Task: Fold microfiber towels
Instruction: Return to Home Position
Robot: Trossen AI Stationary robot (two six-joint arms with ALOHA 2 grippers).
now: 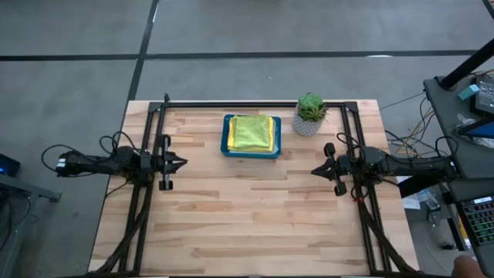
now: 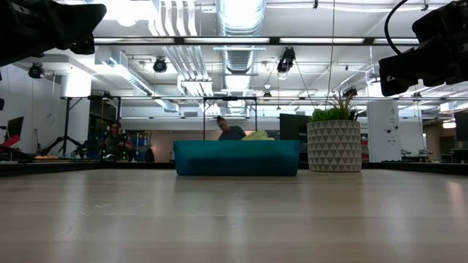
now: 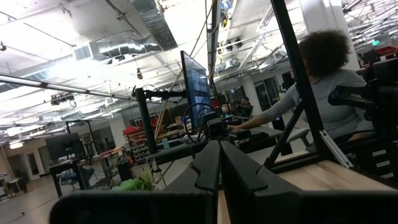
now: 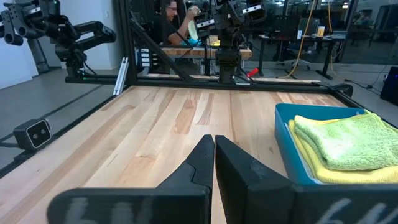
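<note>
Sitting folded in the tray (image 1: 225, 137) by the middle of the bench's (image 1: 255, 224) far edge, the towels (image 1: 252, 133) form a stack, lime green on top of yellow, just beside the plant (image 1: 310, 114). At the left edge hangs the left gripper (image 1: 182, 163), at the right edge the right gripper (image 1: 314, 169), tips aimed inward, each with fingers pressed together on nothing. Stack lies between them, nearer the far edge, well apart from both pairs of fingers.
</note>
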